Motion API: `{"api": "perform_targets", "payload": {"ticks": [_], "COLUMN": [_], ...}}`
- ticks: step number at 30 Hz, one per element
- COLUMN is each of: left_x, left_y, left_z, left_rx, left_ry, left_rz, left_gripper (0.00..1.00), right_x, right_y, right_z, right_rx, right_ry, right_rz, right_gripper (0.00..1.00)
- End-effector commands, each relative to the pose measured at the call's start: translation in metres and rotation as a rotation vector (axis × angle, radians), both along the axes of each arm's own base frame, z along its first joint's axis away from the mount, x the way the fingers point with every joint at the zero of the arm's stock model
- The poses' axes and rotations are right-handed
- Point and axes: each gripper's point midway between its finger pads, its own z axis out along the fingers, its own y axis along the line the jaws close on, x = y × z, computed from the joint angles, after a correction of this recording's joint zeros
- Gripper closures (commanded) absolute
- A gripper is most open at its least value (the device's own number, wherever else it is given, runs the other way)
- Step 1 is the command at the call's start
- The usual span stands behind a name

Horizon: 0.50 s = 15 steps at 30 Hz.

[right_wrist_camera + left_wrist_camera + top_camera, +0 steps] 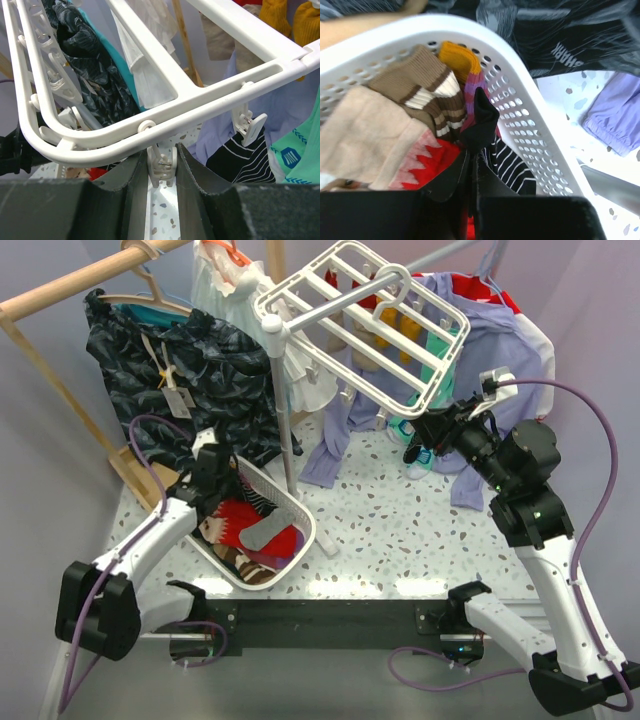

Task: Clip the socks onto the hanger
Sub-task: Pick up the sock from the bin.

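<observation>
Just beside shut L pincer point(481, 107): red sock point(444, 157)

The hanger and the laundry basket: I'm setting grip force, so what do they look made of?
Hanger and clip: white moulded plastic, semi-gloss, rounded bars with soft highlights. Basket: white plastic too, smooth rim, wall perforated with rows of holes; likely slightly flexible.

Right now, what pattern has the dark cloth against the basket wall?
The cloth is black with thin white stripes, clearest in left wrist view.
</observation>
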Motion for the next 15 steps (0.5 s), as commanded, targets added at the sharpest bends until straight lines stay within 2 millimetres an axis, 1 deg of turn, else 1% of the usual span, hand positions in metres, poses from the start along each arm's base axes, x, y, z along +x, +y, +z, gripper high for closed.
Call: {"api": "perform_targets", "payload": {"ticks": [1, 2, 4, 5, 7, 8, 9, 10, 11, 13, 14, 15], "left_x": [0.009, 0.006, 0.007, 0.004, 0.004, 0.0, 0.001, 0.0, -0.001, -0.001, -0.001, -0.002], "left_y": [0.012, 0.018, 0.024, 0.031, 0.038, 0.045, 0.047, 0.049, 0.047, 0.041, 0.026, 0.018], "left_z": [0.048, 0.056, 0.078, 0.084, 0.11, 0.115, 0.129, 0.137, 0.141, 0.156, 0.162, 0.167], "left_rx": [0.079, 0.115, 0.148, 0.192, 0.219, 0.262, 0.274, 0.289, 0.32, 0.328, 0.328, 0.32], "left_ry": [-0.122, -0.13, -0.178, -0.178, -0.225, -0.218, -0.242, -0.253, -0.254, -0.291, -0.316, -0.341], "left_rz": [-0.012, -0.021, -0.019, -0.017, -0.005, -0.004, -0.001, -0.005, -0.057, -0.12, -0.219, -0.267], "left_gripper": [1.0, 1.0, 1.0, 1.0, 1.0, 1.0, 1.0, 1.0, 1.0, 1.0, 1.0, 1.0], "right_x": [0.003, 0.003, 0.003, 0.003, 0.002, 0.002, 0.001, 0.001, 0.001, 0.0, 0.0, 0.0], "right_y": [-0.002, -0.002, -0.003, -0.002, -0.002, -0.002, -0.003, -0.003, -0.003, -0.003, -0.003, -0.003], "right_z": [0.004, 0.004, 0.005, 0.005, 0.006, 0.006, 0.008, 0.008, 0.008, 0.011, 0.011, 0.013], "right_rx": [-0.007, -0.005, -0.003, -0.002, -0.001, -0.001, 0.001, 0.0, 0.0, 0.002, 0.002, 0.003], "right_ry": [-0.009, -0.01, -0.011, -0.01, -0.014, -0.014, -0.018, -0.017, -0.016, -0.021, -0.021, -0.026], "right_rz": [-0.015, -0.015, -0.015, -0.013, -0.013, -0.015, -0.015, -0.018, -0.018, -0.016, -0.016, -0.015], "right_gripper": [0.85, 0.85, 0.85, 0.85, 0.85, 0.85, 0.85, 0.85, 0.85, 0.85, 0.85, 0.85]}}
